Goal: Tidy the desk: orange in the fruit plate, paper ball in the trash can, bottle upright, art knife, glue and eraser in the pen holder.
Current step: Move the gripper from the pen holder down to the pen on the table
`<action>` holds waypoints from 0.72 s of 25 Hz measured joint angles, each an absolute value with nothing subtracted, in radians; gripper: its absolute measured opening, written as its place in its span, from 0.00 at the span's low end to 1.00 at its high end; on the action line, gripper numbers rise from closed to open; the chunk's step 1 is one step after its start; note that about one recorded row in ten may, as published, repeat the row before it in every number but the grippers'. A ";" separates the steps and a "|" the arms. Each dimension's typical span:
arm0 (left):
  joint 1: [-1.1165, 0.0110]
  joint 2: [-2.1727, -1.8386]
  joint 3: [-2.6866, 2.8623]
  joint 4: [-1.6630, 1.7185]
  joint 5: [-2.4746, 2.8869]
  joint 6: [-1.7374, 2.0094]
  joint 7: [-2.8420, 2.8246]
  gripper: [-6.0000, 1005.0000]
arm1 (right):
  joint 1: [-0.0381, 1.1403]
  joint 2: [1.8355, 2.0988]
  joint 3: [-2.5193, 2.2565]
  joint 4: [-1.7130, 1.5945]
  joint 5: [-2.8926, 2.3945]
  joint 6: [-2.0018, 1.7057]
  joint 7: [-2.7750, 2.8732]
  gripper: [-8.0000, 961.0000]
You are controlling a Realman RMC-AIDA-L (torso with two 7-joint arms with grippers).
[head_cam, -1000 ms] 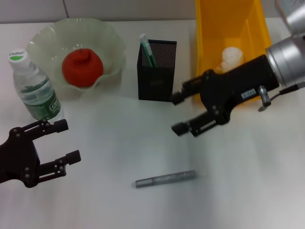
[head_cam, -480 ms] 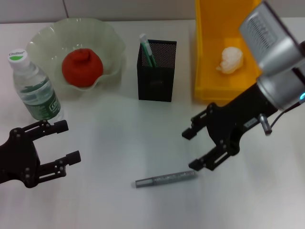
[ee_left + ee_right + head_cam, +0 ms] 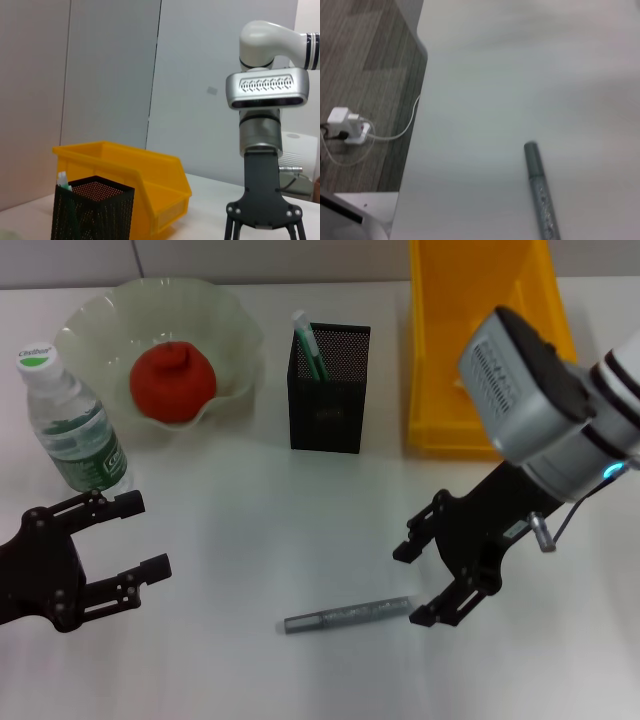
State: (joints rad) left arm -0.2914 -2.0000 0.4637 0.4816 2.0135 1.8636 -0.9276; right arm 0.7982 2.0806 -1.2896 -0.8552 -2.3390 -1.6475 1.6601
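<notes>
The right gripper (image 3: pixel 418 586), jaws spread wide and empty, hangs just beside one end of the grey art knife (image 3: pixel 347 615) lying flat on the white desk (image 3: pixel 250 530). The left gripper (image 3: pixel 135 535), also open, idles near the upright bottle (image 3: pixel 70 425). The orange (image 3: pixel 172 380) sits in the fruit plate (image 3: pixel 90 320), beside the pen holder (image 3: pixel 328 390) and trash can (image 3: pixel 440 360).

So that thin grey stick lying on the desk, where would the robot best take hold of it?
Probably around the middle of the art knife, coming straight down from above. It lies flat and is long and thin, so fingers closing across its narrow width should hold it balanced. The right hand is open, just past the end nearer the robot's right.
</notes>
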 joint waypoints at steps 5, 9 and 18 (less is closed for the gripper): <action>-0.291 -1.999 0.465 0.482 2.014 1.861 -0.933 0.77 | 0.799 2.084 -1.345 -0.832 -2.337 -1.612 1.656 0.79; -0.290 -1.999 0.464 0.482 2.014 1.859 -0.932 0.77 | 0.799 2.086 -1.369 -0.832 -2.334 -1.596 1.655 0.79; -0.288 -2.001 0.463 0.482 2.014 1.859 -0.933 0.77 | 0.793 2.087 -1.403 -0.828 -2.331 -1.562 1.655 0.66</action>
